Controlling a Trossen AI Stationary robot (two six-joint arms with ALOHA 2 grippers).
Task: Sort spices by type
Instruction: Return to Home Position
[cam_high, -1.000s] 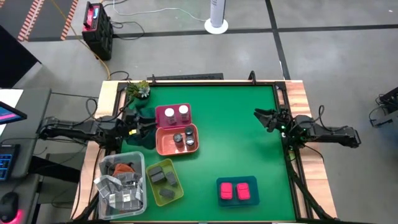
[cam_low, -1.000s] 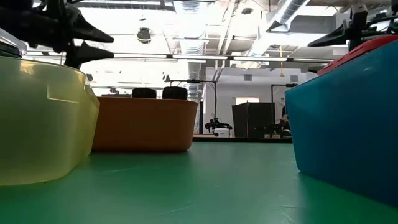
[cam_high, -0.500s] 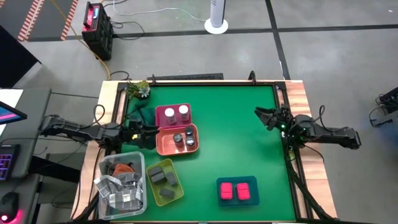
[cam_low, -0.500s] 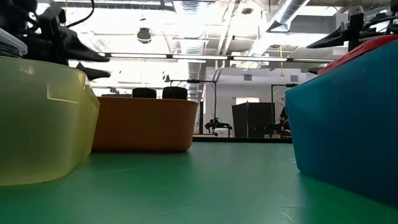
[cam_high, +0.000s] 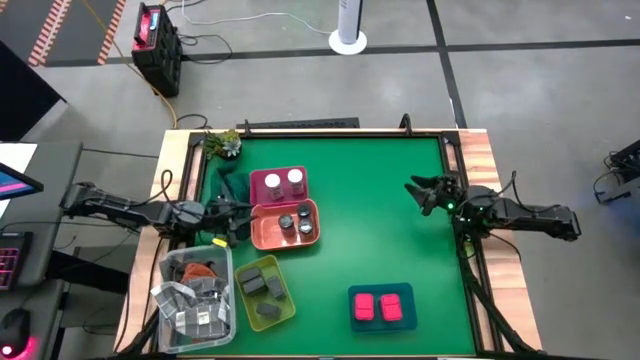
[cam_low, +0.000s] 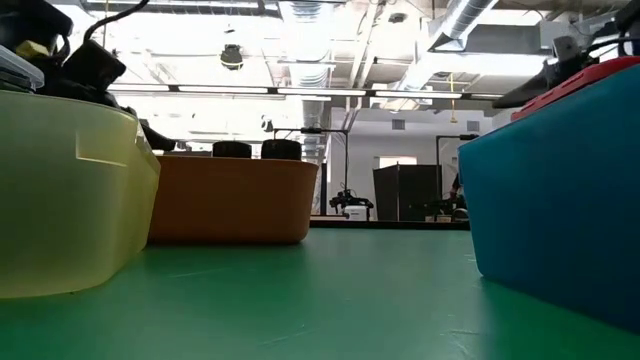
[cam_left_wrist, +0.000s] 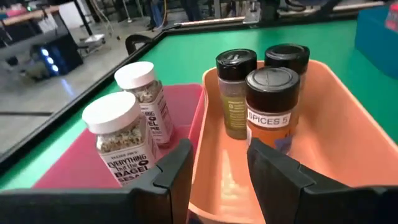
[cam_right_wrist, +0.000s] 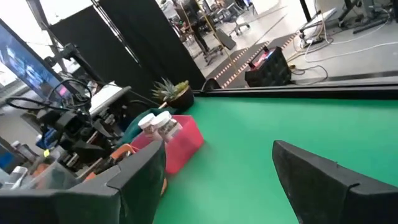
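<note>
Having come down toward the table (cam_high: 380, 205), the left gripper (cam_high: 233, 214) now sits just beside the outer wall of the orange tray (cam_high: 258, 236), nearer the clear bin (cam_high: 222, 255) than a second ago. In the low view its dark shape has dropped lower over the yellow tray (cam_low: 70, 200). Its fingers (cam_left_wrist: 176, 169) stand apart with nothing between them, facing the seam where the red tray (cam_left_wrist: 183, 109) meets the orange one. The right gripper (cam_high: 421, 191) hangs over the table's right side, well apart from every tray, and has barely shifted inward since the earlier frame. Its fingers (cam_right_wrist: 323, 180) are spread wide and hold nothing.

Nothing among the spices has moved. Two white-capped jars (cam_high: 272, 182) stand upright in the red tray. Three grey-lidded jars (cam_high: 285, 221) stand in the orange tray, which touches the red one. Several dark boxes (cam_high: 258, 284) lie in the yellow tray, just beside the clear bin of grey packets. Two pink boxes (cam_high: 364, 306) lie side by side in the blue tray (cam_high: 382, 289), near the table's front edge and well apart from the other trays.
</note>
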